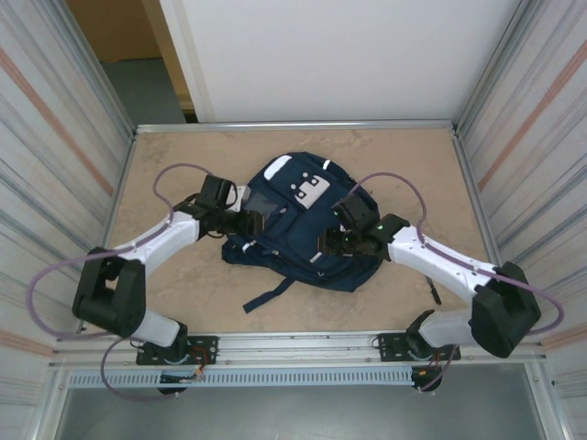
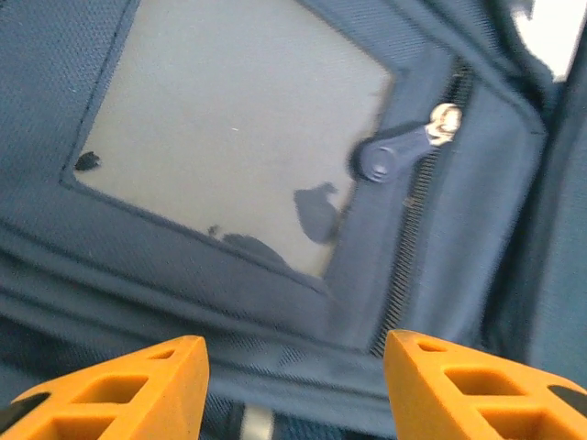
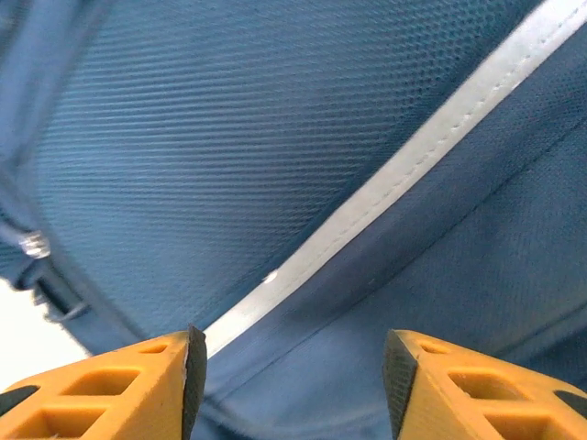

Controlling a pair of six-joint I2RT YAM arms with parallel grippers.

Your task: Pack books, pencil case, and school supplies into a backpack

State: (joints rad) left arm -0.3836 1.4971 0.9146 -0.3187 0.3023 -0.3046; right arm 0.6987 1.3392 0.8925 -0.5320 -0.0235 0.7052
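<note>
Top external shows the tan table [image 1: 174,156] walled on three sides, and the backpack [image 1: 298,240] lies flat near its middle, front face up, well apart from every wall. It is navy fabric with a pale buckle patch [image 1: 310,191] near its far end and a dark strap [image 1: 271,295] trailing off its near edge onto the bare table. The left arm [image 1: 156,240] reaches in from the near left corner and the right arm [image 1: 440,261] from the near right, so the two meet the bag from opposite sides. The left gripper [image 1: 252,220] sits at the bag's left edge, beside the grey square patch [image 1: 263,203]; the right gripper [image 1: 332,243] is over the bag's right half. In the left wrist view the left gripper [image 2: 293,367] has its orange fingers [image 2: 138,385] spread apart with nothing between them, just over the square patch [image 2: 238,137]; whether they touch the fabric cannot be told. A dark zipper pull [image 2: 394,156] with a pale metal end lies just right of that patch, on a zip line. In the right wrist view the right gripper [image 3: 289,357] is likewise released, jaws apart and empty, close above navy mesh crossed by a white reflective stripe [image 3: 404,174].
</note>
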